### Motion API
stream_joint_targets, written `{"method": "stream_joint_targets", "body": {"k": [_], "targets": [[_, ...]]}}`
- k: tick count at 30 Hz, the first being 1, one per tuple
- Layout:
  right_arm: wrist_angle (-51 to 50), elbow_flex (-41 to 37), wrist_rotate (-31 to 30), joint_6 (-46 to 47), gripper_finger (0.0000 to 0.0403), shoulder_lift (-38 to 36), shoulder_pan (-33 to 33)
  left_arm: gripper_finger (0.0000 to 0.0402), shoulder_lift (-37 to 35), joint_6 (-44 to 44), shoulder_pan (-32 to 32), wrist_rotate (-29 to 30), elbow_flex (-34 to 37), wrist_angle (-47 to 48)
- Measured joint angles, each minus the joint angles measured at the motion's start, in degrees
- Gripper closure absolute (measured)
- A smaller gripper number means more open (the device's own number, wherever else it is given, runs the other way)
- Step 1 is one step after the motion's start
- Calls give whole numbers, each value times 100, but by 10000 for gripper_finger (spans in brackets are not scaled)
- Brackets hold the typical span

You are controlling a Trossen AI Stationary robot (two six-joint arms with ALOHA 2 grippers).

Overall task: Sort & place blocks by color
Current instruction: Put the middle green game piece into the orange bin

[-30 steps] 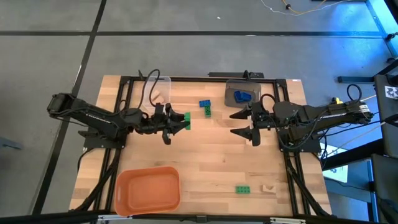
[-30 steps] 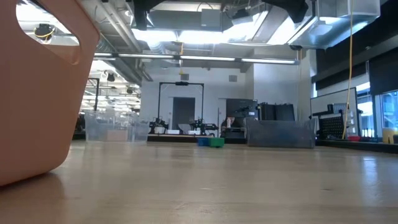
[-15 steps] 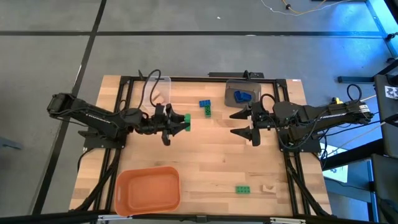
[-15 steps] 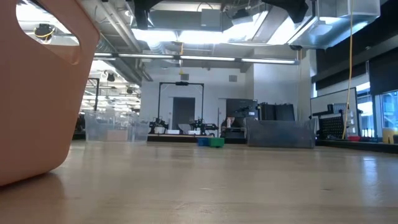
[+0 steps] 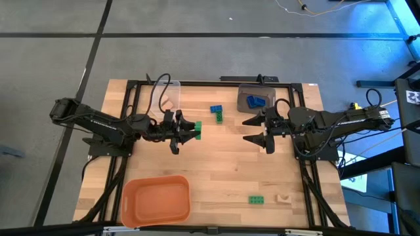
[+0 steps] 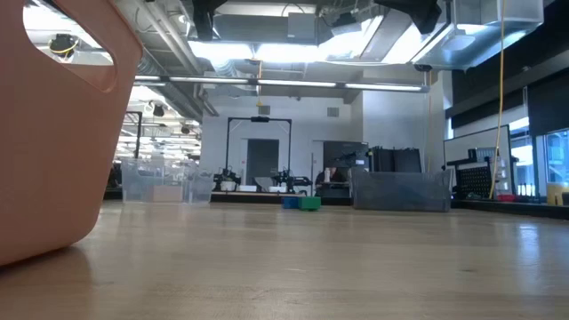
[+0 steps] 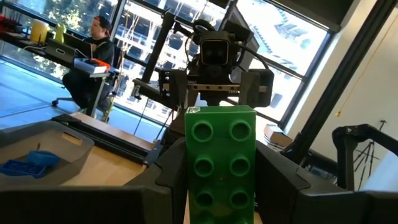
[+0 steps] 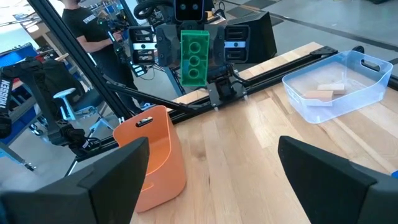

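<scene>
The left gripper [image 5: 186, 130] grips a green block [image 5: 195, 127] mid-carry, needing a bin; the right gripper [image 5: 257, 131] waits open.

An overhead camera looks straight down on the whole tabletop [image 5: 216, 170]. A second sits at board level beside the orange bin [image 6: 53, 133], facing the room. Each wrist camera looks close past its own jaws at the other arm; both show the green block [image 7: 221, 165].

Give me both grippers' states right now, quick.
Left gripper: closed on a green block, held above the table.
Right gripper: open, holding nothing.
</scene>
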State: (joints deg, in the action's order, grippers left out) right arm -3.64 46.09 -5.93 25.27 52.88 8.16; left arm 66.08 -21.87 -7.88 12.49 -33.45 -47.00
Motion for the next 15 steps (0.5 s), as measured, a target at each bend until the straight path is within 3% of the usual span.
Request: {"method": "stream_joint_targets", "body": {"k": [15], "targets": [[0,0,4,-152,46,0,0,275,0,0,0,-138,0,0]]}}
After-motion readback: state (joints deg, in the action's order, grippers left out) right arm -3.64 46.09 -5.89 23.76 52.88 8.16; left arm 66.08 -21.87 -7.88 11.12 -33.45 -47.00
